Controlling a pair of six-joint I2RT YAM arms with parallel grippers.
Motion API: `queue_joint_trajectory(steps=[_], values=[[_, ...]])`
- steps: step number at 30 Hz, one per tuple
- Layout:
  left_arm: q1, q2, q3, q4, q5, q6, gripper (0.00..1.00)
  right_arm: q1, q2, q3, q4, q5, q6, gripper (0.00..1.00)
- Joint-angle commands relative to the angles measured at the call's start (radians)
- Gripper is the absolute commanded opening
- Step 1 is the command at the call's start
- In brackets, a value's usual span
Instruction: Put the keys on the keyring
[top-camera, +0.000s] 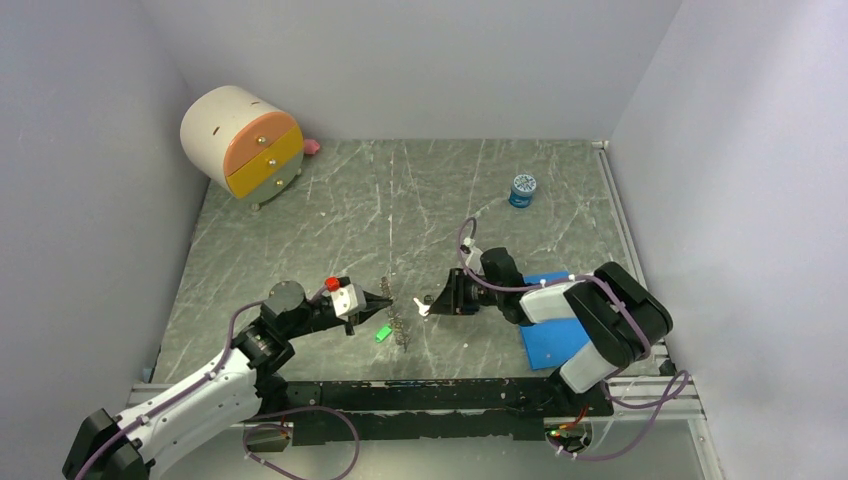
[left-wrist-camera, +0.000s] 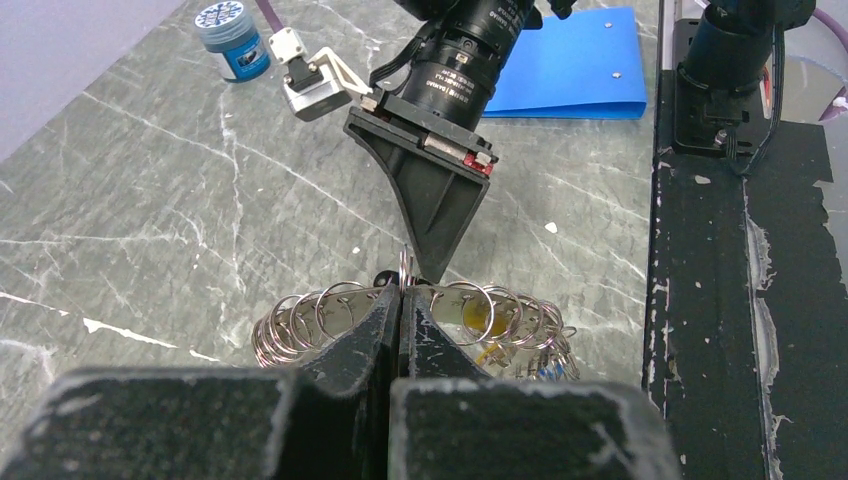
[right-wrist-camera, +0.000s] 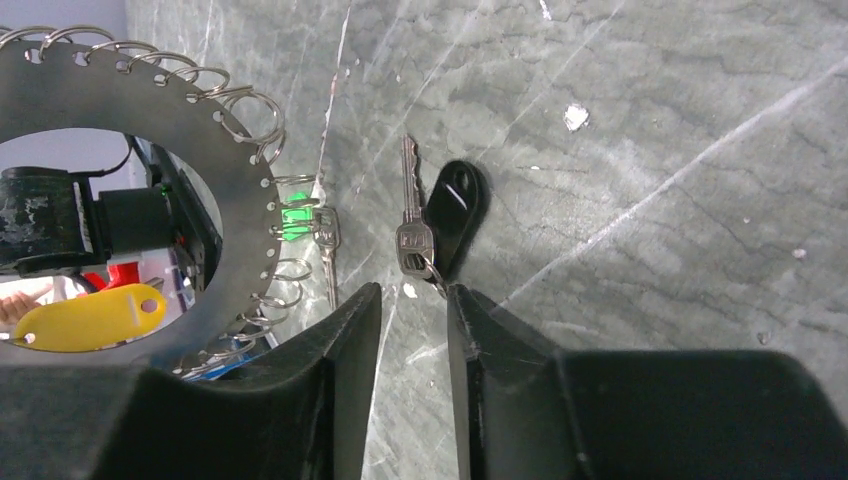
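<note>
We see the left tool pinched shut on the rim of the keyring. It holds the hoop upright at the counter, so that its small split loops face the other arm and a key can be brought to them. The right tool hangs low over a silver key with a black fob, lying flat near the hoop; its jaws stand narrowly apart at the key's head end, and we judge it lined up to pick this key, with nothing clamped yet.
</note>
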Motion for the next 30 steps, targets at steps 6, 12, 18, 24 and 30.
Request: queue_joint_trajectory(steps=[6, 12, 18, 24, 30], values=[[-0.001, -0.029, 0.011, 0.066, 0.024, 0.010, 0.03, -0.014, 0.059, 0.036, 0.093, -0.056, -0.014, 0.28], [-0.002, -0.026, 0.003, 0.079, 0.020, 0.004, 0.03, -0.015, 0.023, 0.029, 0.086, -0.046, -0.061, 0.39], [-0.002, -0.018, 0.008, 0.082, 0.022, 0.001, 0.03, -0.014, -0.016, 0.057, -0.038, 0.040, -0.163, 0.47], [-0.002, -0.011, 0.011, 0.079, 0.021, 0.002, 0.03, -0.005, 0.072, 0.094, -0.027, -0.080, -0.173, 0.45], [-0.002, -0.011, 0.008, 0.086, 0.018, -0.006, 0.02, -0.001, 0.129, 0.091, 0.057, -0.203, -0.133, 0.31]])
